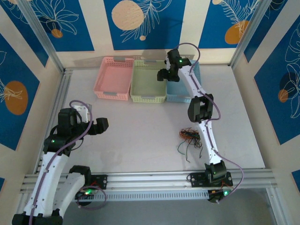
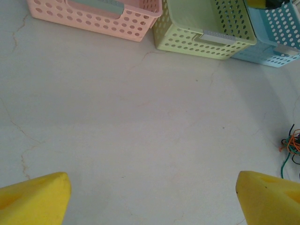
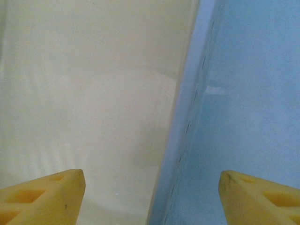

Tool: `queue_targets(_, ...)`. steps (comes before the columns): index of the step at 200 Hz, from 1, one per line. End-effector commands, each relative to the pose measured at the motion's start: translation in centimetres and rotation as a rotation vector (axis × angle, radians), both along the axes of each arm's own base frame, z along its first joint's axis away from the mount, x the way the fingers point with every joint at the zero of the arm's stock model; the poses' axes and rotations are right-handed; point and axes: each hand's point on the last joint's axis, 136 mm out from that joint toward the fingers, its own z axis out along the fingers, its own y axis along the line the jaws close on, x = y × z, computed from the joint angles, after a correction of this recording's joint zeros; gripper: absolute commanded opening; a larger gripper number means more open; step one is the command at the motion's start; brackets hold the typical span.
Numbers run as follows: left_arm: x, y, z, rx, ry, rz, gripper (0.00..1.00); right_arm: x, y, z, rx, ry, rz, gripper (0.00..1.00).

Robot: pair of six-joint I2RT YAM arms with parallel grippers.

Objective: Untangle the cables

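While the right arm [image 1: 199, 110] stretches to the upper centre of the top view, the right gripper [image 3: 152, 183] hangs over the seam between the green basket [image 1: 147, 99] and the blue basket [image 1: 179, 97], its yellow fingers [image 3: 42, 194] spread wide with nothing between them. The cables [image 1: 190, 137], a loose knot of black, orange-red and green wire, lie on the pale table [image 1: 140, 140] right of centre, tight against that arm, which hides their right edge. At lower left the left gripper [image 2: 152, 187] gapes equally wide and empty over bare tabletop. A pink basket [image 1: 111, 95] sits leftmost in the row.
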Motion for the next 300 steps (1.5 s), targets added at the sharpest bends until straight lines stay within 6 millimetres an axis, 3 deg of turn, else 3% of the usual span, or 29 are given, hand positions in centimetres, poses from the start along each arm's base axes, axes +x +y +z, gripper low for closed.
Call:
queue_targets(1, -0.1, -0.2, 0.1, 0.005, -0.012, -0.018, 0.91, -1.6, -0.2, 10.5, 0.028, -0.147, -0.024, 0.76)
queue_targets(20, -0.2, -0.1, 0.3, 0.007, -0.021, -0.015, 0.91, -4.7, -1.1, 13.8, 0.009, -0.136, -0.069, 0.74)
queue_targets(27, -0.2, -0.1, 0.4, 0.008, -0.025, -0.014, 0.91, -6.2, -1.3, 14.2, 0.004, -0.107, -0.082, 0.72)
queue_targets(61, -0.4, 0.0, 0.7, 0.006, -0.037, -0.010, 0.91, -15.3, -2.8, 13.6, -0.037, -0.042, -0.120, 0.70)
queue_targets(88, -0.4, -0.1, 0.9, 0.001, -0.044, -0.015, 0.91, -23.5, -5.2, 9.5, -0.035, 0.074, -0.190, 0.70)
queue_targets(109, -0.5, -0.2, 1.1, -0.001, -0.053, -0.017, 0.91, -29.5, -6.7, 4.8, -0.069, 0.211, -0.208, 0.69)
queue_targets(126, -0.5, -0.2, 1.0, -0.004, -0.053, -0.018, 0.91, -33.2, -7.8, 1.7, -0.115, 0.319, -0.224, 0.69)
queue_targets(143, -0.5, -0.3, 1.0, -0.005, -0.052, -0.021, 0.91, -35.8, -8.8, -0.9, -0.167, 0.416, -0.251, 0.69)
queue_targets(161, -0.5, -0.3, 1.1, -0.006, -0.054, -0.024, 0.91, -36.7, -9.0, -2.6, -0.195, 0.442, -0.245, 0.69)
queue_targets(177, -0.5, -0.4, 1.0, -0.006, -0.053, -0.025, 0.91, -36.7, -9.5, -3.0, -0.247, 0.444, -0.254, 0.69)
queue_targets(247, -0.5, -0.6, 0.8, -0.004, -0.043, -0.037, 0.91, -34.5, -10.2, -5.8, -0.374, 0.469, -0.234, 0.64)
queue_targets(264, -0.5, -0.7, 0.7, -0.005, -0.038, -0.040, 0.91, -33.7, -10.1, -6.2, -0.376, 0.462, -0.211, 0.57)
queue_targets(300, -0.4, -0.7, 0.5, -0.001, -0.031, -0.037, 0.91, -32.4, -8.0, -6.0, -0.296, 0.402, -0.133, 0.23)
